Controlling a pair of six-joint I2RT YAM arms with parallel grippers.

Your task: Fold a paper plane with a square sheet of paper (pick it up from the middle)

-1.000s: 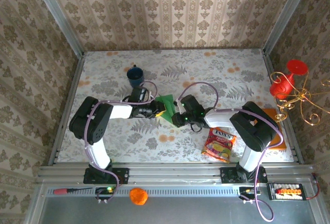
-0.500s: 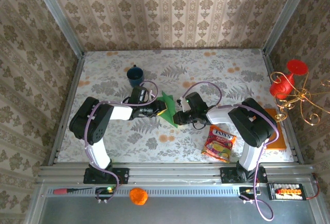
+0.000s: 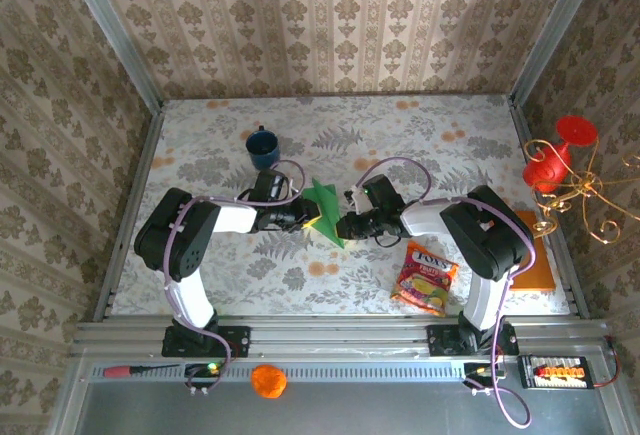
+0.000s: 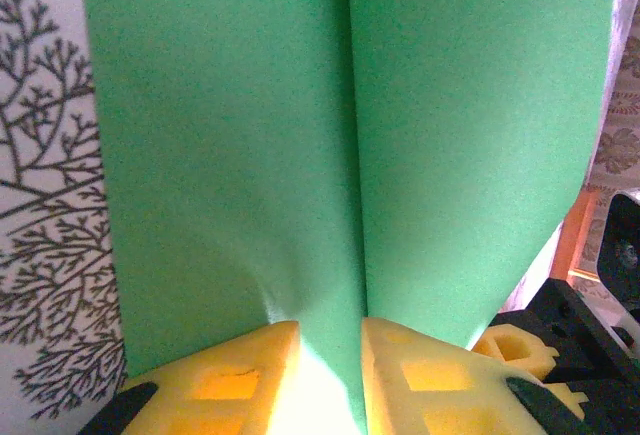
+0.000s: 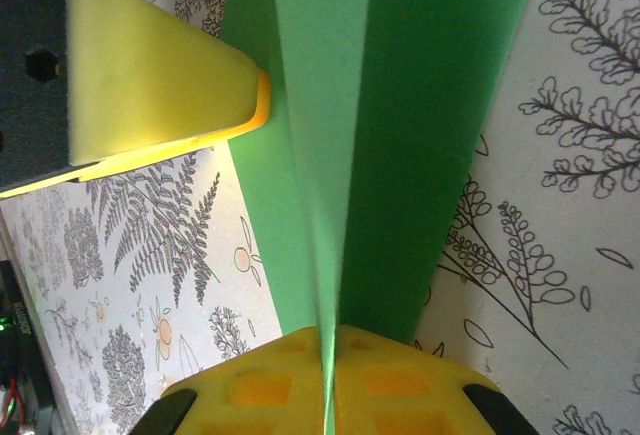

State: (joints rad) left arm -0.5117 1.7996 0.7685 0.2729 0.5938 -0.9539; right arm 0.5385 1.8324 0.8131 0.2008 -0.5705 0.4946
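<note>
Right gripper (image 5: 327, 345) rotated; left gripper (image 4: 330, 340) part open, right pinched shut on creased matte green sheet (image 4: 230, 155).

One green paper sheet (image 3: 324, 211), one blue mug (image 3: 263, 147), one snack packet (image 3: 426, 278), one orange board (image 3: 540, 265)

The paper (image 4: 220, 155) is matt green with a fine grain. The yellow pads (image 5: 150, 65) look like smooth matt plastic. The tabletop (image 3: 420, 145) wears matt printed cloth; the packet (image 3: 427, 280) is glossy.
</note>
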